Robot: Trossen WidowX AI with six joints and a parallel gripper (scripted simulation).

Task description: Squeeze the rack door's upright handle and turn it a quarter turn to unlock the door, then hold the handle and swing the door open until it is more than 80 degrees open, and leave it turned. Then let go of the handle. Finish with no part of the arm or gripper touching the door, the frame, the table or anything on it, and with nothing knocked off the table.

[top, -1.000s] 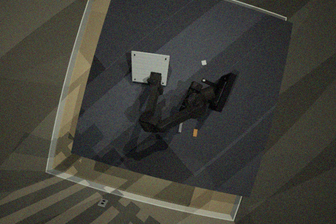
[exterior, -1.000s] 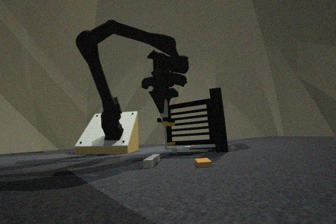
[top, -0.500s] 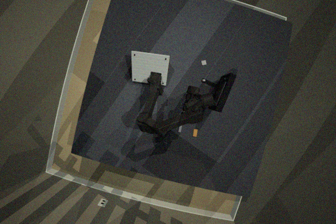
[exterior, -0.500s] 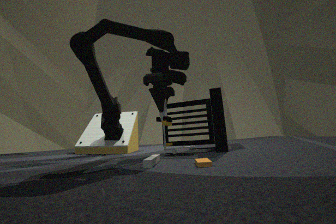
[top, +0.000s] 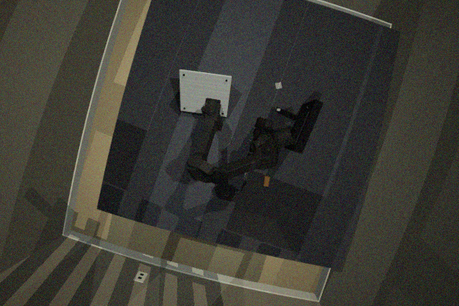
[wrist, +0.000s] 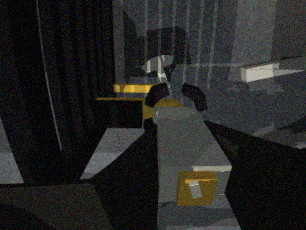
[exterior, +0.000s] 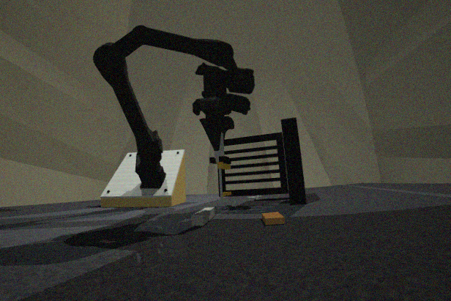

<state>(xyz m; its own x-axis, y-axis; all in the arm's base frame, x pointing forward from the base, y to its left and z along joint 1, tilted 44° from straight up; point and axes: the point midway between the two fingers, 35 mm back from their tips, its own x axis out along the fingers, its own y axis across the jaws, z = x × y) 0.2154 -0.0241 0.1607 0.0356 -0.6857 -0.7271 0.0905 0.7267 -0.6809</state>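
Note:
The dark rack frame [top: 307, 126] [exterior: 293, 160] stands upright at the right. The barred door [exterior: 252, 138] stands swung well out from it toward the arm's base side; its exact angle cannot be told. The upright grey handle [exterior: 220, 182] [wrist: 185, 145] is at the door's free edge, with yellow brackets [exterior: 224, 165] [wrist: 132, 88]. My gripper [exterior: 220, 144] [wrist: 177, 131] points down from above and is shut on the handle's upper part, with a finger on each side. In the top view, my wrist hides the handle and most of the door.
An orange block [top: 267, 181] [exterior: 273, 218] and a grey block [exterior: 205, 214] lie on the near side of the rack. A small white square [top: 279, 85] lies beyond the door. The arm's white sloped base [top: 201, 88] [exterior: 121, 179] stands to the left. Walls stand beyond the table.

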